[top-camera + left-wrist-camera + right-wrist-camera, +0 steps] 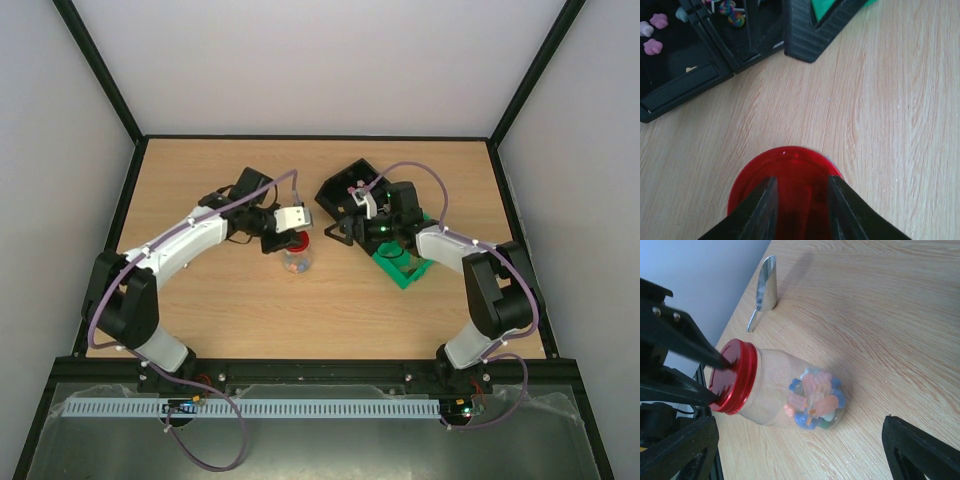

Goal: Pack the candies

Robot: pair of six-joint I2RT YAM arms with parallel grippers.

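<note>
A clear jar [775,390] with a red lid [732,375] stands on the table, and pink, blue and pale candies [815,400] fill its bottom. It also shows in the top view [296,262]. My left gripper [800,200] is over the lid [785,170]. Its jaws are a little apart, with the tips on or just above the lid's top face and not around its rim. My right gripper [800,455] is wide open and empty, beside the jar on its right. More candies [652,35] lie in a black tray [685,85].
A silver metal scoop [765,290] lies on the table beyond the jar, near the left wall. The black tray [345,190] sits at the back centre. A green holder [402,266] stands under the right arm. A side wall runs along the table's left edge.
</note>
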